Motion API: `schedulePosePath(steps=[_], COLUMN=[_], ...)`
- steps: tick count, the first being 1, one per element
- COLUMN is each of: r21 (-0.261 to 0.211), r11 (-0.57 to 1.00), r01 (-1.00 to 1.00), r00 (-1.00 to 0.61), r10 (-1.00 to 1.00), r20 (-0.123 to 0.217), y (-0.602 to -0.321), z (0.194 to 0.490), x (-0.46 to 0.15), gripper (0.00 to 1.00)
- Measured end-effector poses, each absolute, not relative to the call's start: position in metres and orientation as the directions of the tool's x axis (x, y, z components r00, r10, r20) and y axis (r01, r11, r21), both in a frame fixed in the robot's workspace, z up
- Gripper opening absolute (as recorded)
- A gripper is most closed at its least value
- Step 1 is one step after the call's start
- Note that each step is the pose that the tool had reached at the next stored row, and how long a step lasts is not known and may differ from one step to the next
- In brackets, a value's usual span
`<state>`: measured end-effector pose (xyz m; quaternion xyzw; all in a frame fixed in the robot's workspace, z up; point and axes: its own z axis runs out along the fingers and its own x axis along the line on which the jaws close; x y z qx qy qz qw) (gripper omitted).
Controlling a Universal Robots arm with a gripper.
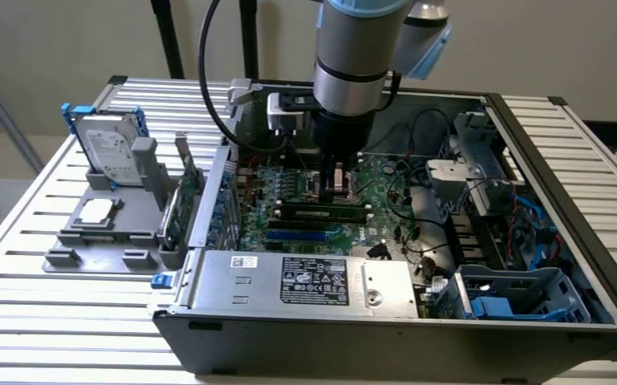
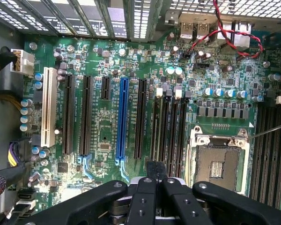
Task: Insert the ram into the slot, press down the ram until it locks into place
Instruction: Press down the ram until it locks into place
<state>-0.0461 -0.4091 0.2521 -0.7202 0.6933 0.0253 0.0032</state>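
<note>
Gripper (image 2: 157, 180) closed, fingers pressed together, hovering over the memory slot (image 2: 165, 129). Ram (image 1: 317, 213), a green stick with black chips, seated flat in a black socket on the motherboard (image 2: 103, 136).

A plain beige wall (image 1: 51, 48) stands behind a work table of pale ribbed aluminium slats (image 1: 62, 313). Black upright poles (image 1: 169, 36) rise at the table's far edge, and even, soft light falls across the whole scene, leaving no hard shadows
</note>
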Motion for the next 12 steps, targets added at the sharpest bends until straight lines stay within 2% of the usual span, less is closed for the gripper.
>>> schedulePosePath(steps=[12], r21=[0.032], r11=[-0.030], r01=[-0.999], r00=[0.028], r10=[-0.999], r20=[-0.041], y=[-0.403], z=[0.236], x=[-0.042], gripper=[0.11])
